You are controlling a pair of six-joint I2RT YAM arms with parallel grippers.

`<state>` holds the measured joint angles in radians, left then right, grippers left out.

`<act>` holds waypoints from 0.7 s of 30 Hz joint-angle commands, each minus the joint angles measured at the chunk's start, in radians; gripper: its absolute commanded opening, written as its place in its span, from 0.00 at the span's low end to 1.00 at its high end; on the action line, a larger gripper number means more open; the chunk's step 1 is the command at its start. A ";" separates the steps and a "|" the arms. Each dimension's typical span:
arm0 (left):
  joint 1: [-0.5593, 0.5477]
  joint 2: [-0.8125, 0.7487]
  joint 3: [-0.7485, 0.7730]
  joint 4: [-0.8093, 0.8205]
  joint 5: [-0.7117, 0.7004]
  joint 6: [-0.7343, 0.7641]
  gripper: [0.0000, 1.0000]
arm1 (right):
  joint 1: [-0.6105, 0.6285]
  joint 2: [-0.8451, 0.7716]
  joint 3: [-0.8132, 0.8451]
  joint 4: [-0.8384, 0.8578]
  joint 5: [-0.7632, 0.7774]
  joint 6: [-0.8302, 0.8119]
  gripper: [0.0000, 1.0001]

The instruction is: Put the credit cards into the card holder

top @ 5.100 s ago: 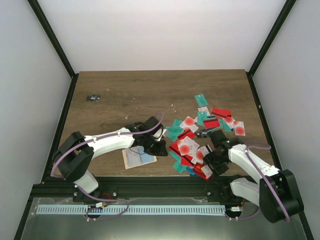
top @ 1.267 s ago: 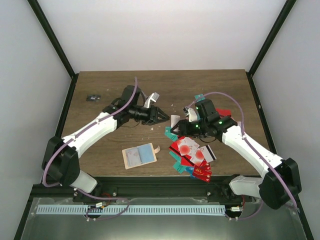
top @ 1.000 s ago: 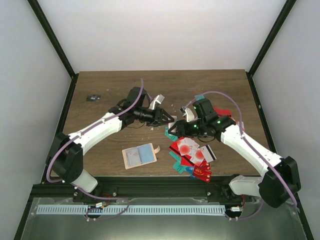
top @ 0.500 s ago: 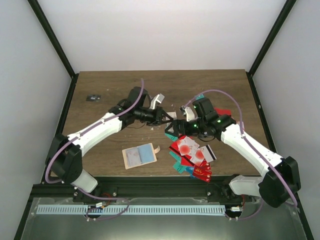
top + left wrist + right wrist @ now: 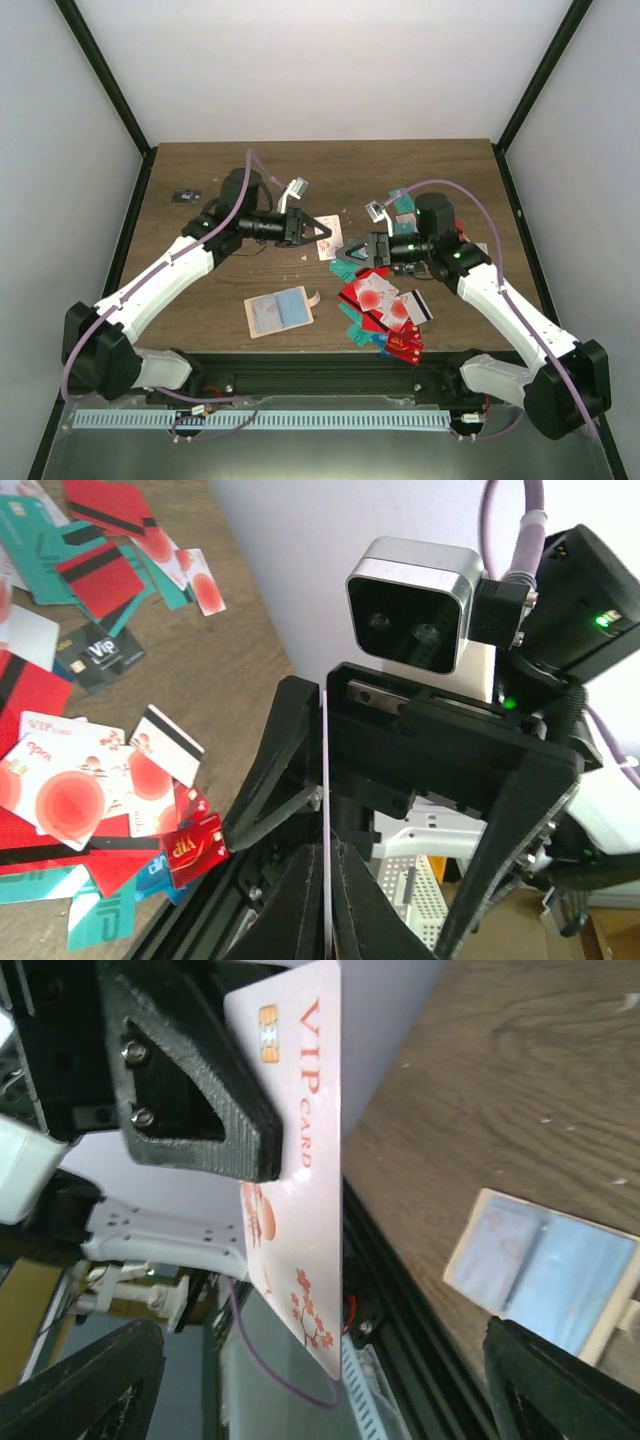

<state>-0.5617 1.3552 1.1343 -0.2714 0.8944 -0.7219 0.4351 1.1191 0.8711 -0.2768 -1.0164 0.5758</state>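
Your card holder (image 5: 280, 311) lies open at the worktop's (image 5: 240, 180) front edge, with loose credit cards (image 5: 385, 305) to its right. Beyond it, the white card (image 5: 300, 1140) has changed sides: the left end effector (image 5: 320, 232) now clamps it and the right end effector (image 5: 362, 248) has spread wide, so it can go in.

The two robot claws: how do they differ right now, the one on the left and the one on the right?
The left gripper is shut on a white VIP card; the right gripper holds nothing. The left gripper's jaws are pinched together, while the right gripper's are spread wide. Shared: both hang above the table, tips facing each other.
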 commanded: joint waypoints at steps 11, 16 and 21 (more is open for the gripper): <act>-0.001 -0.082 -0.036 0.084 0.084 -0.061 0.04 | 0.005 -0.009 -0.061 0.510 -0.202 0.351 0.43; -0.003 -0.087 -0.050 0.107 0.085 -0.079 0.04 | 0.032 0.030 -0.033 0.521 -0.185 0.354 0.31; -0.003 -0.096 -0.065 0.111 0.077 -0.076 0.04 | 0.048 0.048 -0.034 0.552 -0.169 0.370 0.03</act>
<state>-0.5617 1.2888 1.0889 -0.1932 0.9707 -0.7933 0.4671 1.1614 0.7967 0.2180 -1.1835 0.9279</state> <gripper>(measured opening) 0.040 0.129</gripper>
